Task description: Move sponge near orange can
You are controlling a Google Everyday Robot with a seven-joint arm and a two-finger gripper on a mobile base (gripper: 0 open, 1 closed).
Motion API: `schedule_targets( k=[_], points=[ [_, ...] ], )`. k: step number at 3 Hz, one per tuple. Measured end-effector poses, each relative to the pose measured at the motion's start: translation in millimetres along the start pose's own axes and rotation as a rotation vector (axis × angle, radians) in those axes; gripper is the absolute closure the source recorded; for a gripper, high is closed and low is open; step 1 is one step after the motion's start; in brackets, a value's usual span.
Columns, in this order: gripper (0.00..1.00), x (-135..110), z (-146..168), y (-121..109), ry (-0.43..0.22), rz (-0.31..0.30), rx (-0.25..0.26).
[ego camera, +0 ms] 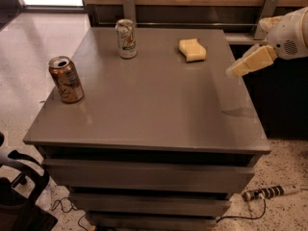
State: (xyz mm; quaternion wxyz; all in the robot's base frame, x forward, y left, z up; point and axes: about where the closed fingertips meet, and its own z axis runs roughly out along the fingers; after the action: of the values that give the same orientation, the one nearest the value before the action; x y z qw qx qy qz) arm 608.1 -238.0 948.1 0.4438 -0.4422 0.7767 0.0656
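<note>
The pale yellow sponge (192, 49) lies flat on the grey table top (154, 105) at the back right. The orange can (66, 79) stands upright near the table's left edge, its top opened. My gripper (251, 61) hangs over the table's right edge, to the right of the sponge and a little nearer the front, apart from it and holding nothing that I can see. The white arm housing (291, 35) is behind it at the frame's right side.
A white-and-green can (126, 38) stands upright at the back of the table, left of the sponge. A wooden wall with metal brackets (129, 4) runs behind the table. A power strip (269, 192) lies on the floor at lower right, a dark chair base (19, 196) at lower left.
</note>
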Motion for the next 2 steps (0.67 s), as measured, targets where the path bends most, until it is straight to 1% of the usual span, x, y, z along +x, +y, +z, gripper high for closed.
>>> schedule_targets(
  k=[1, 2],
  points=[
    [0.00, 0.0, 0.1, 0.0, 0.000, 0.000, 0.000],
    [0.00, -0.3, 19.7, -14.6, -0.031, 0.034, 0.011]
  ],
)
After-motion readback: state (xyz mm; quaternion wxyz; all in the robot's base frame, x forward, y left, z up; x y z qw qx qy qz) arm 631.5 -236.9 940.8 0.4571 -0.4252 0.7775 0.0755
